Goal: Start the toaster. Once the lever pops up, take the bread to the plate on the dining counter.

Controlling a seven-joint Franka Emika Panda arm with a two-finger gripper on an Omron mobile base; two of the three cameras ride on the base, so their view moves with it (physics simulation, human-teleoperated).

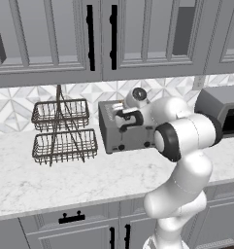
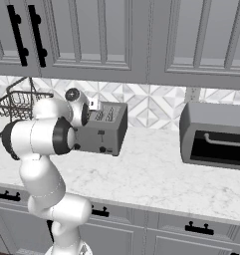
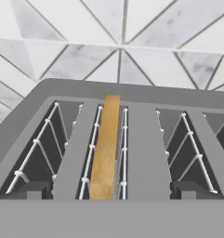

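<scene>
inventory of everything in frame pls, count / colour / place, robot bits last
toaster: 1, grey metal, on the counter against the backsplash
bread: 1 slice, tan-golden crust edge up, in the second toaster slot from the left in the hand view
wire basket rack: 1, dark, two tiers, on the counter left of the toaster
dark-windowed appliance: 1, grey, on the counter right of the toaster
counter: 1, white marble
upper cabinets: grey, black handles, above the counter
arm: 1, white with dark joints, in front of the toaster, hand over its top

Toaster (image 1: 125,133): boxy grey metal, four slots, upright on the marble worktop against the tiled wall. Bread (image 3: 105,148): one slice on edge in the second slot from left in the hand view, golden crust edge up.
</scene>
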